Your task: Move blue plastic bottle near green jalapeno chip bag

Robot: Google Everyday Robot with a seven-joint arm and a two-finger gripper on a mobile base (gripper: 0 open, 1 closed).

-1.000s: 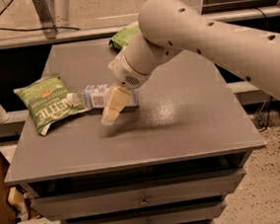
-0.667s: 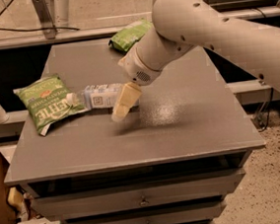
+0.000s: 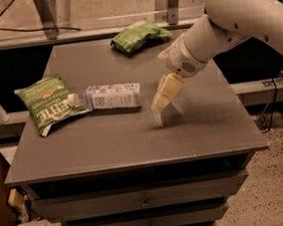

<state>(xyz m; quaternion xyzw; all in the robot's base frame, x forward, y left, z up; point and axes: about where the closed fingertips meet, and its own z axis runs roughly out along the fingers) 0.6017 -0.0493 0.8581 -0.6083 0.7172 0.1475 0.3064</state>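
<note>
Placement looks done: blue-labelled plastic bottle point(image 3: 114, 96) touches green KETTLE chip bag point(image 3: 50, 103); gripper point(image 3: 164, 112), spread empty right of bottle, should retreat.

We see a cream gripper point(image 3: 165, 105) over the grey table point(image 3: 134, 140). The blue plastic bottle point(image 3: 114, 96) wears a pale blue-and-white printed label and white cap. The green jalapeno chip bag point(image 3: 48, 104) bears white lettering; the arm point(image 3: 241, 10) is white.

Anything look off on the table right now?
Nothing spilled or damaged. The blue plastic bottle lies on its side, cap against the green jalapeno chip bag. The claw hangs off the bottle's base end, apart from it.
</note>
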